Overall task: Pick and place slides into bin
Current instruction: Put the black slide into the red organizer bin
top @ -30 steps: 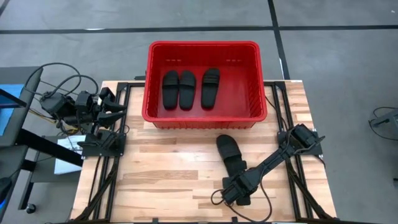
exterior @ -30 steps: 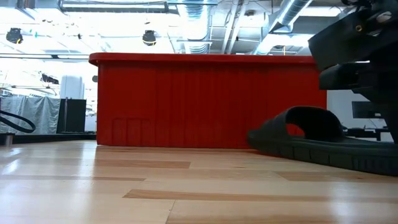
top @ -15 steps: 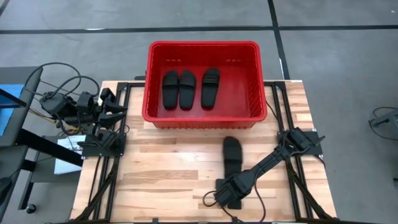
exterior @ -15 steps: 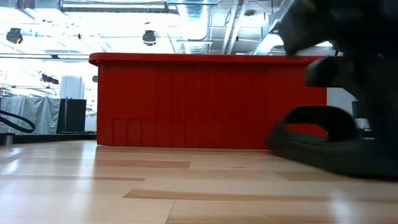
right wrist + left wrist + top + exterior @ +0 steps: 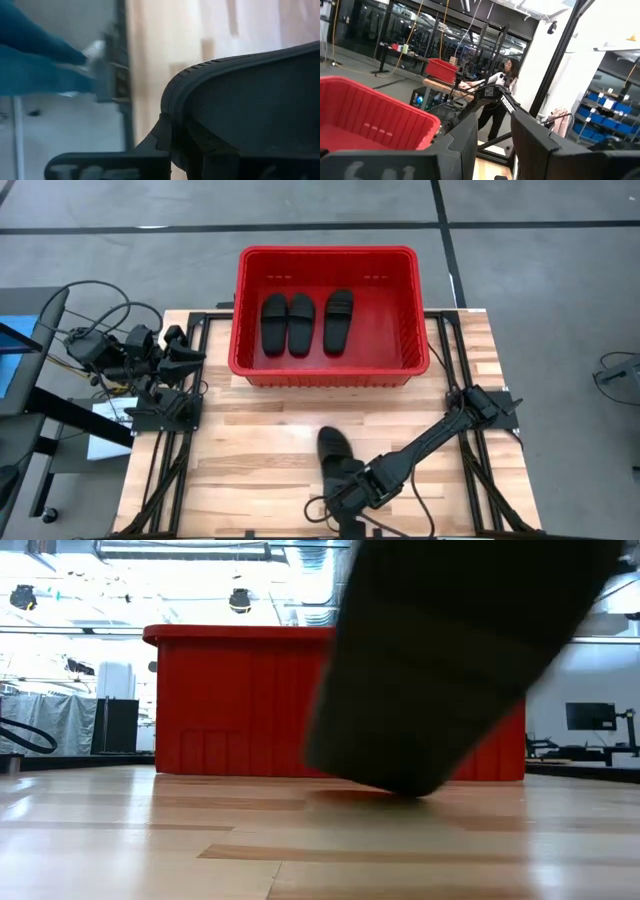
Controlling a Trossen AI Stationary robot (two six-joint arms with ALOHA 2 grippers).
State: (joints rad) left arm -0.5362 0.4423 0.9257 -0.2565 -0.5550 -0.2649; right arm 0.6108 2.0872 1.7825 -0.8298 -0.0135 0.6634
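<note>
— Status of the fourth slide (image 5: 335, 452)?
— Off the bin, near the table's (image 5: 250, 470) front edge, centre. Held at one end by the right gripper (image 5: 352, 485), fingers pinched on the sole; tilted clear of the wood in the low view.
— Other three slides (image 5: 305, 322)?
— Lying abreast inside the bin (image 5: 328, 370), at the table's back edge.
— Handling?
— Judged light, foam-soft, matte, not fragile. Likely to flex and swing when held by an end. Firmer hold probably at the sole's edge beside the ribbed strap.
— Left gripper (image 5: 188, 352)?
— Parked beyond the left edge, idle; fingers spread apart in its wrist view.
</note>
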